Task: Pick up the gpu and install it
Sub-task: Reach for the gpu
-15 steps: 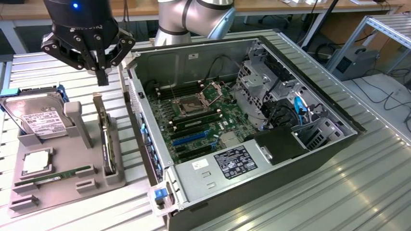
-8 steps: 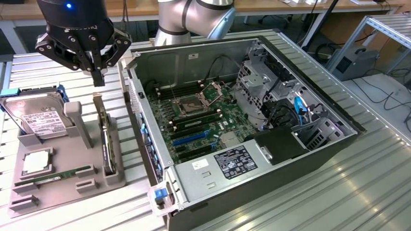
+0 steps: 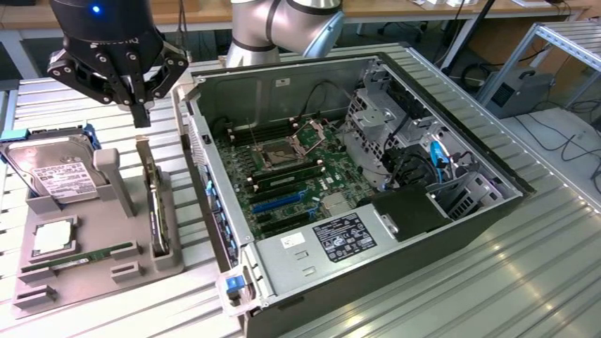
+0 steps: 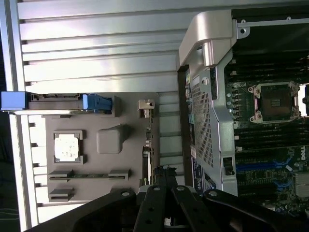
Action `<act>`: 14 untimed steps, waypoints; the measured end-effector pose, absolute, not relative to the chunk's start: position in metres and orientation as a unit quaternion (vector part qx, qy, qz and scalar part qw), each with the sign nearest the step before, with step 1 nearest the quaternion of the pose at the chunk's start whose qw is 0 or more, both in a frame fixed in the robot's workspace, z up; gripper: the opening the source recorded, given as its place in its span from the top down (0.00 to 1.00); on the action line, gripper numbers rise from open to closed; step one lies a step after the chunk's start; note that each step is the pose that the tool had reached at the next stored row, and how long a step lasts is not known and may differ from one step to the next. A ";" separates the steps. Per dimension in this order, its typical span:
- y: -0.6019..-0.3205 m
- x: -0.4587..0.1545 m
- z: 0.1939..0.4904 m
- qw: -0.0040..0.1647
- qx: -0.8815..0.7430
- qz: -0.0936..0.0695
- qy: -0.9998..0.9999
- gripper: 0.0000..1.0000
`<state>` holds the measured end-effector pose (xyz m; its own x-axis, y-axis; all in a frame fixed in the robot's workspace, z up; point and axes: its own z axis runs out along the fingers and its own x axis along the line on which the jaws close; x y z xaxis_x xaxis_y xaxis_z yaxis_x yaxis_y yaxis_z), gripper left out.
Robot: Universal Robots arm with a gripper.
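Gripper fingers pressed together, nothing in them, hanging well above the grey tray. Right beneath the tips, the gpu stands on edge in the tray's slot, along the side nearest the open computer case. The hard drive stands at the tray's opposite side, at the gripper's end. Processor lies flat and RAM stick stands on edge in the tray.

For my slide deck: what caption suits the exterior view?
Closed gripper poised above the gpu standing on edge in its grey holder, beside the open computer case.
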<state>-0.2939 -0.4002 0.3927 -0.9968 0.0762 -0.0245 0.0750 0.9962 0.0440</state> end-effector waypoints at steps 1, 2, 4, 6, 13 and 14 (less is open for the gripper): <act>-0.401 -0.294 0.393 0.013 0.038 0.022 0.999 0.89; -0.402 -0.294 0.393 0.013 0.038 0.022 0.999 0.89; -0.403 -0.294 0.393 0.013 0.038 0.021 0.999 0.89; -0.405 -0.294 0.393 0.013 0.038 0.021 0.999 0.89; -0.412 -0.294 0.393 0.013 0.038 0.021 0.999 0.89; -0.413 -0.294 0.393 0.013 0.038 0.021 0.999 0.89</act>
